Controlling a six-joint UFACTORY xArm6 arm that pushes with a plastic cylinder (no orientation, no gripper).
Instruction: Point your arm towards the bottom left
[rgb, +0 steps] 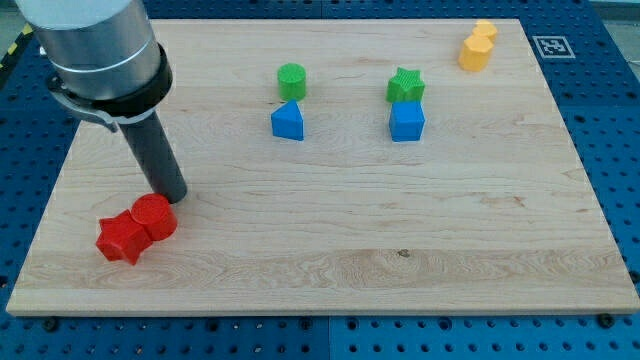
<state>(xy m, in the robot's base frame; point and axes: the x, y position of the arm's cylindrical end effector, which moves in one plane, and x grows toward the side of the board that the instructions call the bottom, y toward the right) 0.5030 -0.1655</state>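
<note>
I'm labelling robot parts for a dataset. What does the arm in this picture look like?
A wide, smooth silver-grey cylinder ringed at its base by a black collar. Below it a straight, dark, round rod narrows down to my tip. No cables or markings show.

Pale grained wood board (330, 230), smooth matt, matt plastic-looking red cylinder (154, 216) on it, dark matt rod above, blue perforated metal table (600, 90) around the board

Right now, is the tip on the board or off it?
On the board. My tip sits on the wood at the view's left, just above the red cylinder, well inside the board edge.
</note>
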